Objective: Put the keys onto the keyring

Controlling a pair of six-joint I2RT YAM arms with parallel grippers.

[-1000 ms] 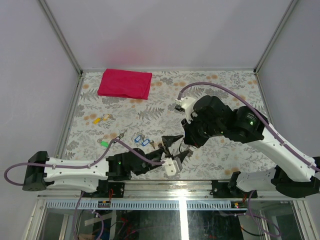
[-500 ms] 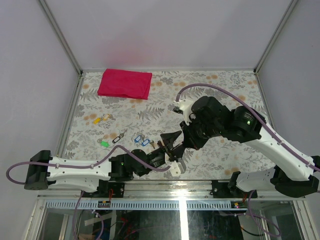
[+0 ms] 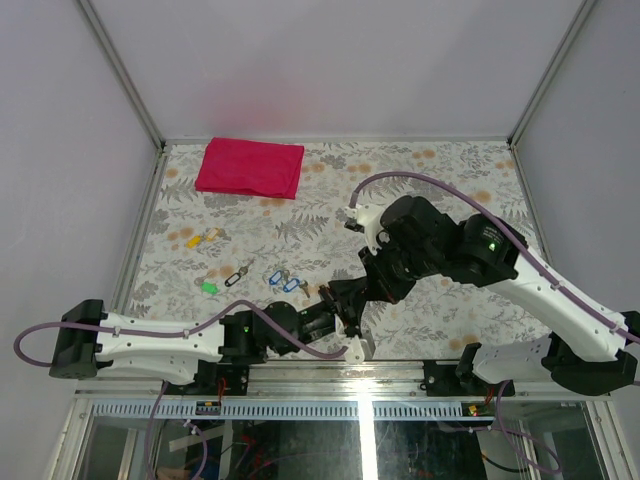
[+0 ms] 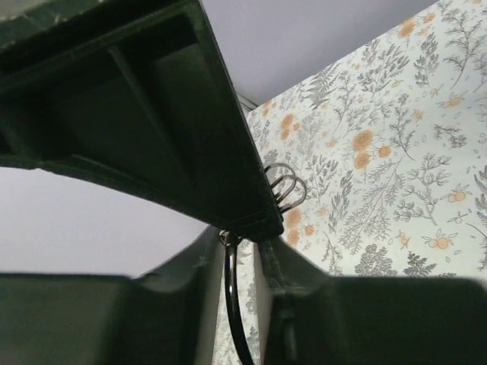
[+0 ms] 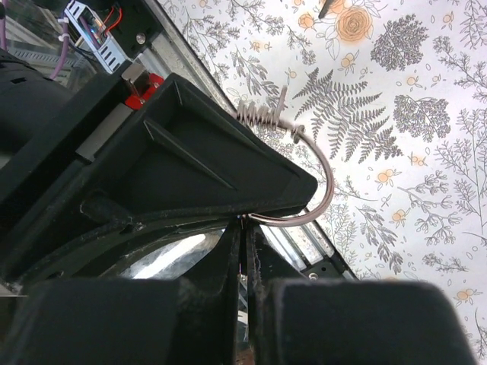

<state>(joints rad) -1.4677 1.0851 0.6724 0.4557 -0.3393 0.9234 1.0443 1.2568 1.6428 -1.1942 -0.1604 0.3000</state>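
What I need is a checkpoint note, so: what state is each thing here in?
right gripper: shut on the keyring.
left gripper: jaws narrowly open, astride one ring of it.
keyring: clamped between the right fingers, no key on it.
keys: lying loose on the table, apart from both grippers.
red cloth: folded, flat at the far left.

The keyring (image 5: 328,181) is shiny silver wire; the keys (image 3: 283,281) have plastic tags of several colours. At eleven o'clock, matt red cloth (image 3: 250,168) lies on the floral-print desk (image 3: 450,170).
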